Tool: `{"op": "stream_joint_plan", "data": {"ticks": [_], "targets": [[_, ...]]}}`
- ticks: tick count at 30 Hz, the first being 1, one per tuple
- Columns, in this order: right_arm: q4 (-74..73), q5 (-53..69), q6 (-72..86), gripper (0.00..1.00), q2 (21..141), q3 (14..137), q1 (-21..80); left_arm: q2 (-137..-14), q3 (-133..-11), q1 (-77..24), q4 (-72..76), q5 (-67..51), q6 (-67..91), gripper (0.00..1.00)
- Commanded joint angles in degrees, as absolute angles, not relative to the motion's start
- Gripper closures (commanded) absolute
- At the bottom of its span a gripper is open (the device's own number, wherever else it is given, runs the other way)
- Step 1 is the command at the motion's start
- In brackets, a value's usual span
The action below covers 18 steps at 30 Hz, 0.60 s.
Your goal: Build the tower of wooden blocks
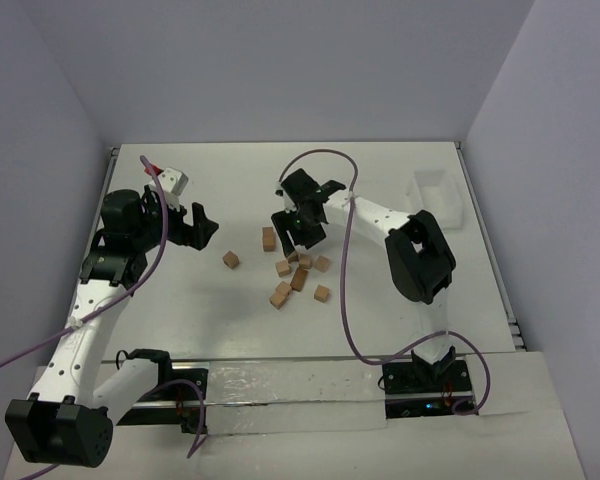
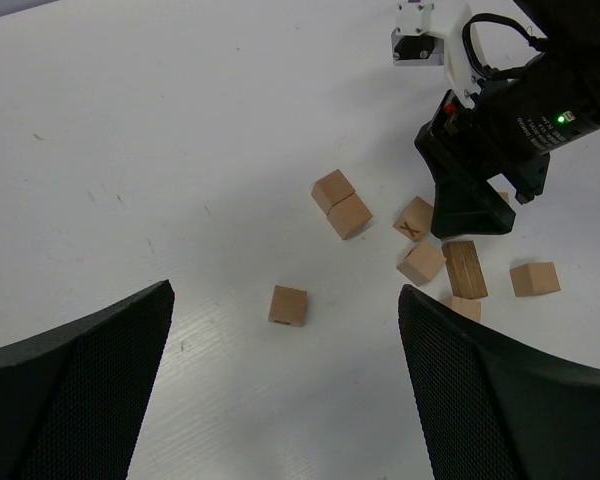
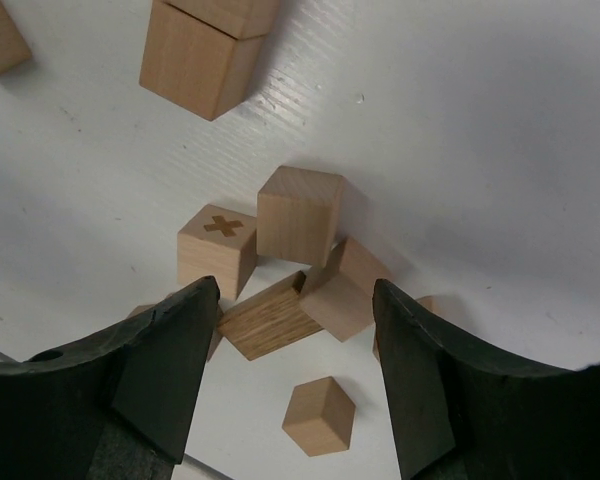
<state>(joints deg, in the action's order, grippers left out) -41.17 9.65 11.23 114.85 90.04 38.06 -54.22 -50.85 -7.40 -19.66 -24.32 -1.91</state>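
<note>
White tabletop [image 1: 180,300], two-block tower [image 1: 268,238] upright.

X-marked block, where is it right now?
Right wrist view: the X-marked block sits left of centre, close beside a plain cube, just beyond the open right pincer.

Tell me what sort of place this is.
Likely a robotics lab test cell: a white table boxed in by plain walls, a left arm and right arm bolted at its near edge, and loose wood blocks scattered on it.
</note>
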Motion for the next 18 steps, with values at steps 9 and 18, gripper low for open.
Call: {"op": "stream_joint_plan", "data": {"ticks": [9,18], "targets": [[-41.1,10.2,13.1,0.39,119.8,96.2,38.5,-54.0,-51.2,-7.0,-16.7,-24.6,-1.0,0.01],[-41.3,10.6,12.8,0.52,119.9,95.0,38.1,-54.3,-51.3,-7.0,-16.5,-25.1,-0.7,0.01]]}}
